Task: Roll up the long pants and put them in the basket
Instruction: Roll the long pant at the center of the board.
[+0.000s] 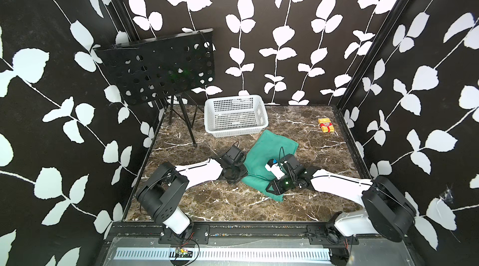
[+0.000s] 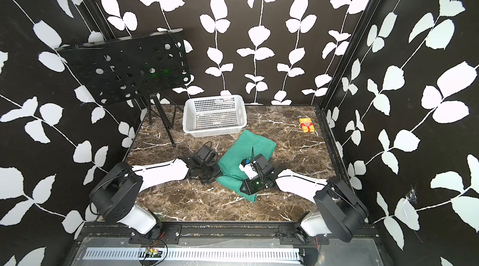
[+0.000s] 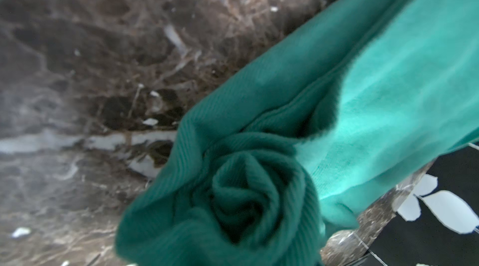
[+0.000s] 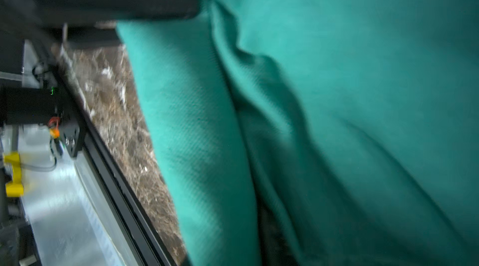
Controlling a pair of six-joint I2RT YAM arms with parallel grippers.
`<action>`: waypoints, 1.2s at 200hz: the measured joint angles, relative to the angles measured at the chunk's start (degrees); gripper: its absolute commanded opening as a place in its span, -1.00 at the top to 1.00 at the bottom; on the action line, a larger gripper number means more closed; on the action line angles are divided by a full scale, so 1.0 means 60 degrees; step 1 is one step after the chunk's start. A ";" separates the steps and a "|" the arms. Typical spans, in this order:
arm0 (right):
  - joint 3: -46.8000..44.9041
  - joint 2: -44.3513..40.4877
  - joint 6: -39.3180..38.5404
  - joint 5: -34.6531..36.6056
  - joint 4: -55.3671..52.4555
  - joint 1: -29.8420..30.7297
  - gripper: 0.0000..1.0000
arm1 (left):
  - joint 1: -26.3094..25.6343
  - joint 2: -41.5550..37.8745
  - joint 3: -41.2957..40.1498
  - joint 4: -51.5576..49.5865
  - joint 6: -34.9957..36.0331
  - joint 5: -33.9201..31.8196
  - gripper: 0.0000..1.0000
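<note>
The long pants (image 1: 272, 145) (image 2: 250, 145) lie folded narrow on the marble table, slanting from the white basket towards the front. Their near part is rolled into a thick tube (image 1: 255, 174). In the left wrist view the roll's spiral end (image 3: 241, 200) fills the space at the jaws. My left gripper (image 1: 242, 173) (image 2: 212, 174) sits at the roll's left end. My right gripper (image 1: 272, 188) (image 2: 246, 187) is low over the roll's right part, and its wrist view is filled by teal cloth (image 4: 337, 96). Neither gripper's fingers show clearly.
A white basket (image 1: 236, 117) stands just behind the pants. A black perforated music stand (image 1: 160, 67) on a tripod (image 1: 186, 122) occupies the back left. A small red and yellow box (image 1: 326, 124) lies at the back right, near the table's edge.
</note>
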 measured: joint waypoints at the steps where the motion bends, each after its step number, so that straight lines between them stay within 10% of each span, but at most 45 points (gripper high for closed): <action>1: 0.0000 -0.0015 -0.0015 0.0036 -0.0007 0.0004 0.20 | 0.0000 0.0004 0.0011 -0.0011 0.0004 0.0004 0.42; 46: 0.0117 -0.1206 -0.0656 0.2233 -0.0758 0.1158 -0.19 | 0.0018 0.0175 0.0423 -0.0783 -0.0033 0.0015 0.77; 94: 0.0240 -0.1985 -0.2328 0.6204 -0.0175 0.4685 -0.35 | 0.0036 -0.0102 0.0408 -0.1861 -0.0525 0.0033 0.85; 171: 0.1049 0.1628 -0.3483 0.9009 0.0878 0.6488 -0.34 | 0.0033 -0.1082 0.0015 -0.3756 -0.1326 -0.0186 0.84; 240: 0.1275 0.2499 -0.2871 0.8404 0.2022 0.6462 0.79 | 0.0062 -0.2186 -0.0375 -0.4656 -0.2237 -0.0871 0.27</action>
